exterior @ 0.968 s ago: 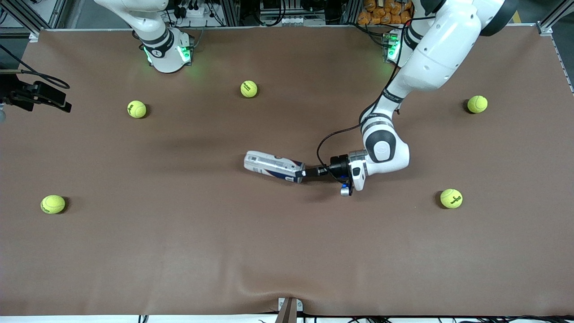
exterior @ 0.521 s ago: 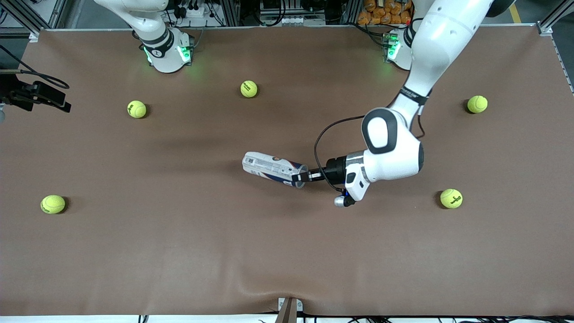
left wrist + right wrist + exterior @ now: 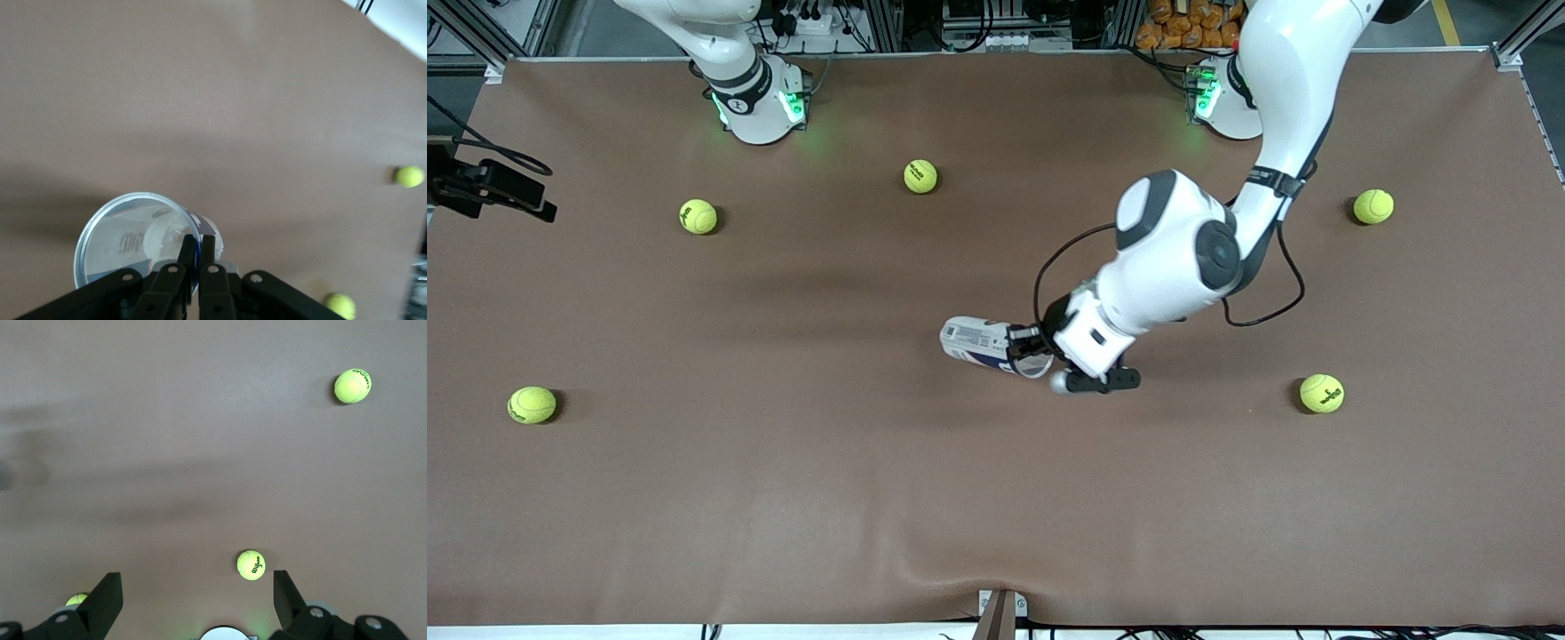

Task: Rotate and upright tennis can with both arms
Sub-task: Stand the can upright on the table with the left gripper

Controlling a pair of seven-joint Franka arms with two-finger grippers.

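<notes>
The tennis can [image 3: 980, 341], a clear tube with a white and dark-blue label, is near the table's middle, tilted with its open silver-rimmed end raised. My left gripper [image 3: 1024, 348] is shut on the can's wall at that rim, one finger inside and one outside. In the left wrist view the can [image 3: 123, 240] shows its empty open mouth, with the left gripper [image 3: 199, 244] pinching the rim. My right gripper [image 3: 195, 585] is open and empty, high over the table near its own base; it is at the left edge of the front view.
Yellow-green tennis balls lie scattered: one [image 3: 920, 176] farther from the camera than the can, two [image 3: 698, 216] [image 3: 532, 404] toward the right arm's end, two [image 3: 1373, 206] [image 3: 1321, 393] toward the left arm's end. The black device [image 3: 494, 185] at the front view's left edge is my right gripper.
The left arm has swung its wrist up and round, raising the can's rim end. The can now looks shorter and has shifted toward the left arm's end.
</notes>
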